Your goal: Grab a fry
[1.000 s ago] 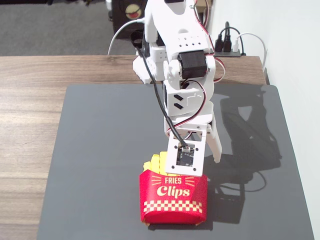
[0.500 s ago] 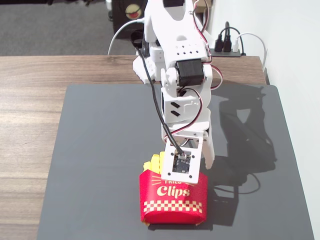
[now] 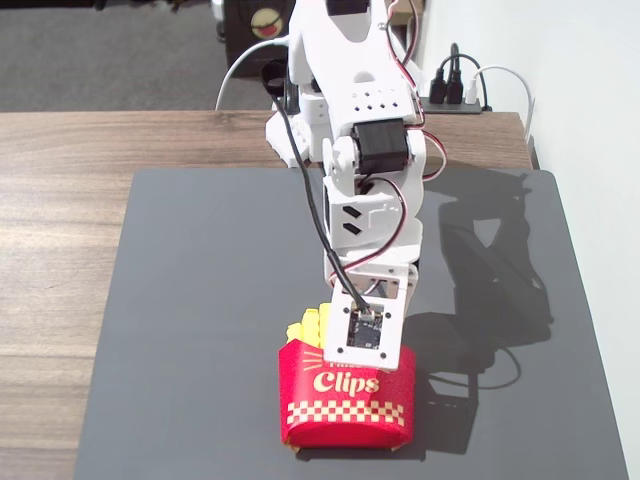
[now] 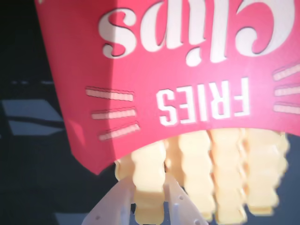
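A wooden table [image 3: 60,240] fills the fixed view, and a dark grey mat [image 3: 210,300] covers most of its centre and right. The white arm [image 3: 350,120] reaches from the upper centre of the frame down toward the lower centre, its black cable [image 3: 315,215] running along its side. A small circuit board [image 3: 365,328] on a white plate sits at the arm's lower end, right over the top edge of the red carton [image 3: 345,400], which lies on its back on the mat in the lower centre with "Clips" on its front.

In the wrist view the carton [image 4: 187,70] appears upside down across the upper part of the frame, and pale yellow crinkle-cut sticks stick out of its mouth toward the bottom edge. The gripper [image 4: 147,206] comes in from the bottom centre, its two white fingers [image 4: 112,208] pressed against either side of the fry [image 4: 149,187], the leftmost stick in that view, which is seated in the carton.
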